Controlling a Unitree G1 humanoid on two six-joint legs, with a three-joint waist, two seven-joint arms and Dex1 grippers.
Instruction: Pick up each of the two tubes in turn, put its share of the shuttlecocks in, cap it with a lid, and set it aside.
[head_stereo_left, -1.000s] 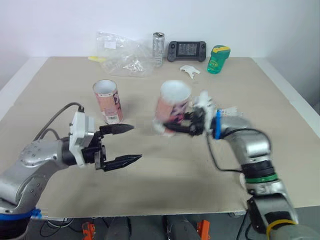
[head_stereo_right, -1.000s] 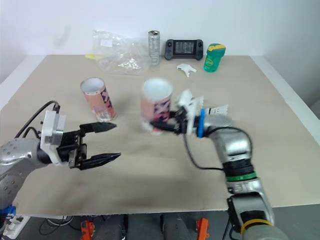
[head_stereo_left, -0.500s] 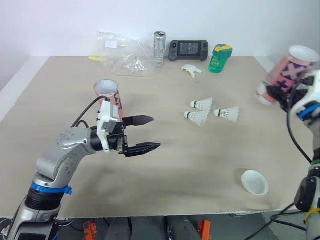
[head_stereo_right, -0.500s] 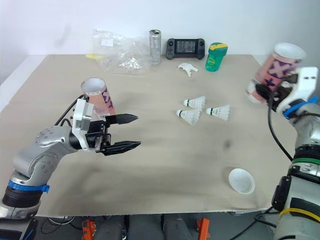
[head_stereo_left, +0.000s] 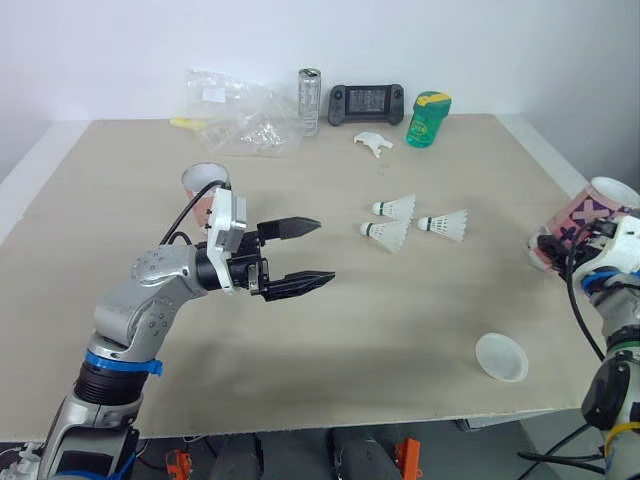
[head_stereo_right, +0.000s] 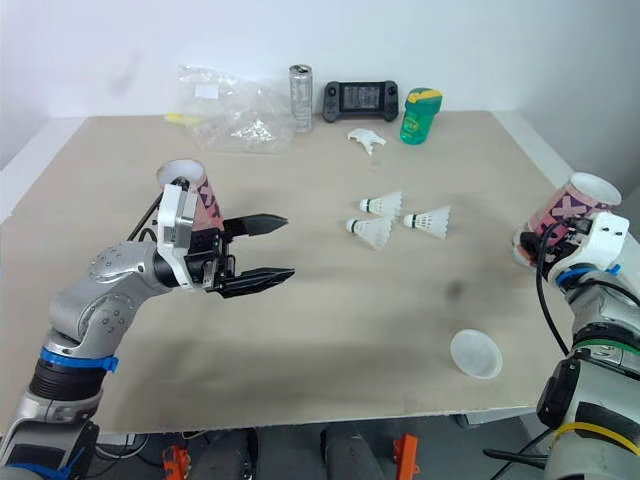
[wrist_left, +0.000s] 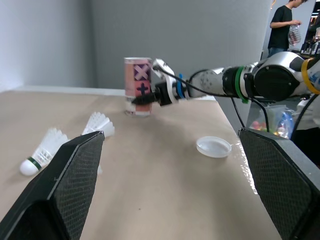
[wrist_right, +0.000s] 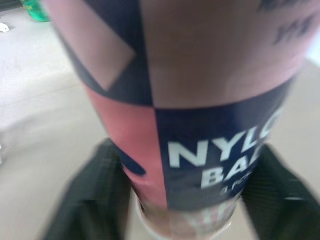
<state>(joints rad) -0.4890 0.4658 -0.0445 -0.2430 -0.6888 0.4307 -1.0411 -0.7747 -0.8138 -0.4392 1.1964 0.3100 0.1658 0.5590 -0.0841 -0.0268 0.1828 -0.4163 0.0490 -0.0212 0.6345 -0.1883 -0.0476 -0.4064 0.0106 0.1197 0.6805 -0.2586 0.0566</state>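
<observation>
The white lid lies near my right claw, which is closed round the low end of one pink tube, capped end up, I think to set it aside. My left claw is spread wide and empty, pointing at the three shuttlecocks between the two claws. The other tube stands just behind it.

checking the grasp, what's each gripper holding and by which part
The right gripper holds a tube by its lower part, near the base. The left gripper is open and holds nothing.
</observation>
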